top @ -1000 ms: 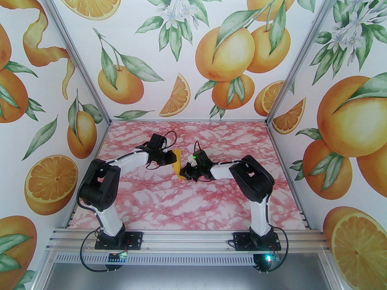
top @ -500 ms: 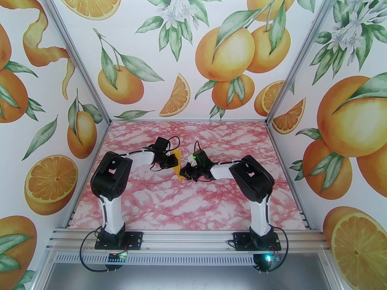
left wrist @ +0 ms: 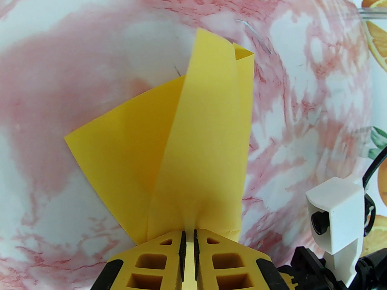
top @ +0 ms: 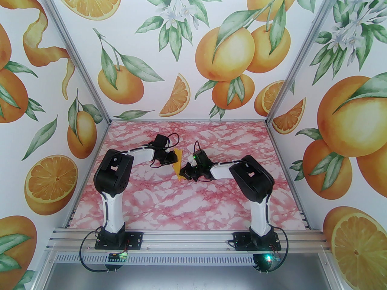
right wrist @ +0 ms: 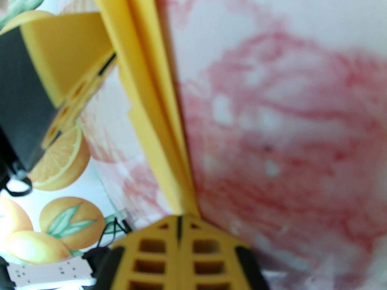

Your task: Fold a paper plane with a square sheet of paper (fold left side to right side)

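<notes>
The left pincer (left wrist: 188, 233) is pinching one end of the yellow paper (left wrist: 196, 149), its jaws standing almost together with the sheet between them. The right pincer (right wrist: 180, 217) is clamping the opposite end, jaws pressing fully together on the folded layers. The paper is resting between the two pincers on the middle of the pink marbled counter (top: 187, 204), partly folded, one flap spreading out sideways.
</notes>
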